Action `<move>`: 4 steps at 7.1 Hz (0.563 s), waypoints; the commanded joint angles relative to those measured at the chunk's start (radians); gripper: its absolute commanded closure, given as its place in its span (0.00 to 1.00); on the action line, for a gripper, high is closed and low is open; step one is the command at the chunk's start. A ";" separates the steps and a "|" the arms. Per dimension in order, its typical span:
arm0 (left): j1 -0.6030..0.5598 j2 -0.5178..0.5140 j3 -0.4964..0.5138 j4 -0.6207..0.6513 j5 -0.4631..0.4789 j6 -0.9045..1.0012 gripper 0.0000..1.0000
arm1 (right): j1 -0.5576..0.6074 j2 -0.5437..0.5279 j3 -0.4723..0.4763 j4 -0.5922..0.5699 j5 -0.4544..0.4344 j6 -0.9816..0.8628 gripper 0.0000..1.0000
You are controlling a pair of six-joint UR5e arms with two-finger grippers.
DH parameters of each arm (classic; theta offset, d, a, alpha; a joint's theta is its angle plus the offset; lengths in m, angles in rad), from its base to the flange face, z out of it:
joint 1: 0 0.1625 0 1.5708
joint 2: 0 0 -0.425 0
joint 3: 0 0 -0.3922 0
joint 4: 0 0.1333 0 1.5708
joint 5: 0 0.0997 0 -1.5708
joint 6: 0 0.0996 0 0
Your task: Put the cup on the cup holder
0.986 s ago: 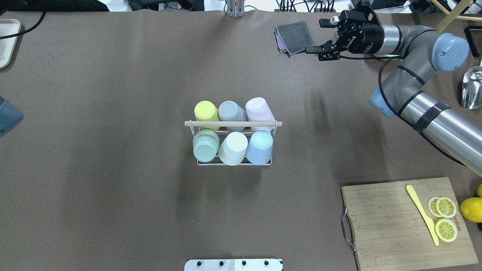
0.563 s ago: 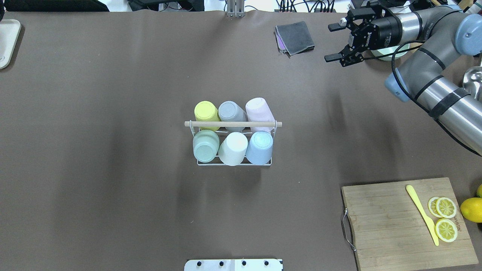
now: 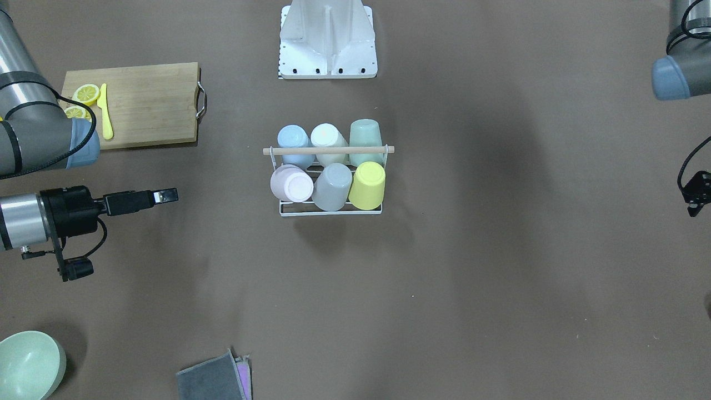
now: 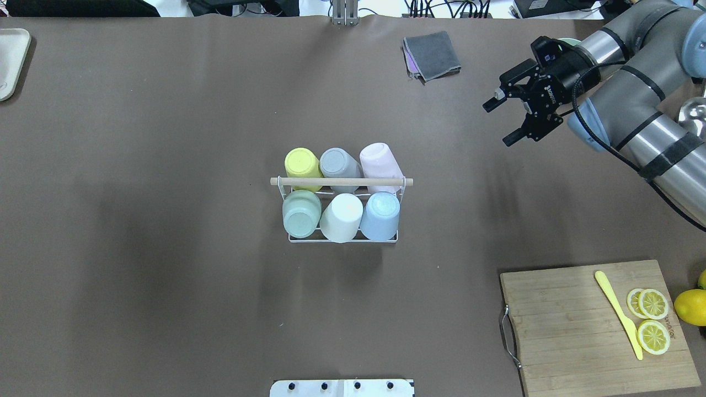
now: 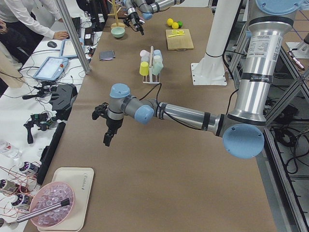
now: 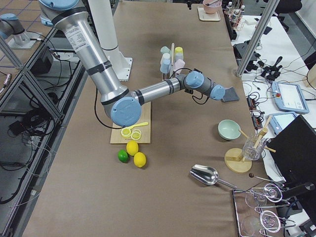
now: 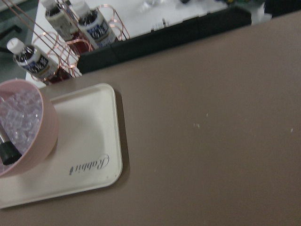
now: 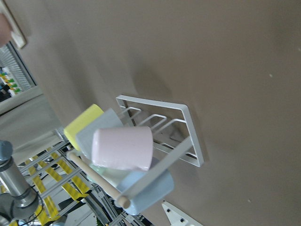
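A white tray [image 4: 11,60] lies at the far-left corner of the desk [image 4: 165,286]. The left arm [image 5: 183,113] is outside the overhead view. The side view shows it reaching over bare desk toward that end, with the left jaws pointing down. I cannot tell whether they are open or closed.

The cup holder [image 4: 342,181] stands at the middle of the desk, its wooden rod running left to right. All six places are filled with cups set bottom-up and tilted. In the far row are the yellow cup [image 4: 301,164], the grey cup [image 4: 337,162] and the pink cup [image 4: 379,160]. In the near row are the green cup [image 4: 301,212], the white cup [image 4: 342,216] and the blue cup [image 4: 380,212].

A folded grey cloth [image 4: 433,54] lies by the far edge. To its right, the right arm [image 4: 634,94] holds the right jaws above the desk, spread wide with nothing between them, well apart from the cup holder.

At the near right is a wooden cutting board [image 4: 573,331] with a yellow knife [image 4: 618,314] and lemon slices [image 4: 653,320] on it. A whole lemon [image 4: 690,306] lies just beside the board.
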 commanded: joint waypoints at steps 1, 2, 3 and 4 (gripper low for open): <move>-0.030 0.093 -0.002 0.043 -0.082 0.086 0.03 | -0.030 -0.095 0.136 -0.014 -0.205 0.042 0.04; -0.046 0.111 0.000 0.082 -0.083 0.166 0.03 | -0.035 -0.148 0.188 -0.016 -0.306 0.042 0.03; -0.052 0.117 0.000 0.133 -0.102 0.204 0.03 | -0.038 -0.193 0.222 -0.014 -0.391 0.042 0.00; -0.056 0.119 0.004 0.123 -0.114 0.148 0.03 | -0.018 -0.216 0.267 -0.014 -0.519 0.042 0.00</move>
